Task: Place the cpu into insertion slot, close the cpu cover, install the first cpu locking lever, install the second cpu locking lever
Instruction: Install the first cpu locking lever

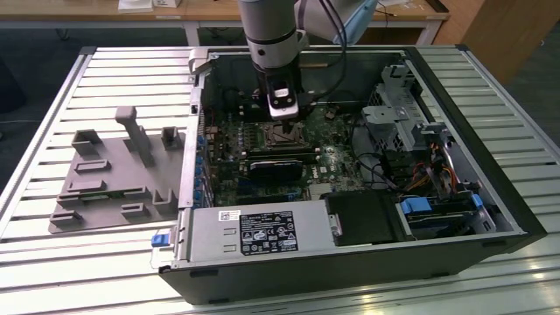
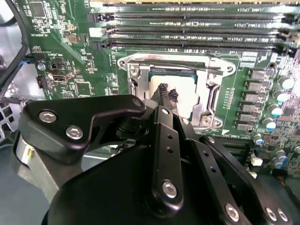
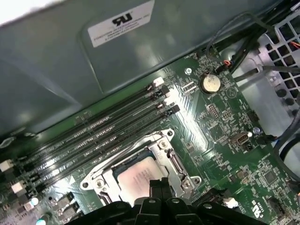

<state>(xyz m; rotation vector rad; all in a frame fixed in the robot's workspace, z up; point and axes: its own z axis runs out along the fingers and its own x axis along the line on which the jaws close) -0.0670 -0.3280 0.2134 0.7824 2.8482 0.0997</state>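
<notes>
Here, exterior view: arm poised over open computer case (image 1: 350, 164) on slatted surface (image 1: 52, 131); claw (image 1: 282, 117) just above insertion slot (image 1: 282, 134).

Second wrist view: cpu (image 2: 180, 91) seated in slot, cpu cover (image 2: 176, 63) apparently down around it; claw tips pinched together over chip, gripping nothing.

First wrist view: cpu (image 3: 138, 180) framed by cover (image 3: 140, 161). Judged step: levers; calls for precise hooking.
</notes>
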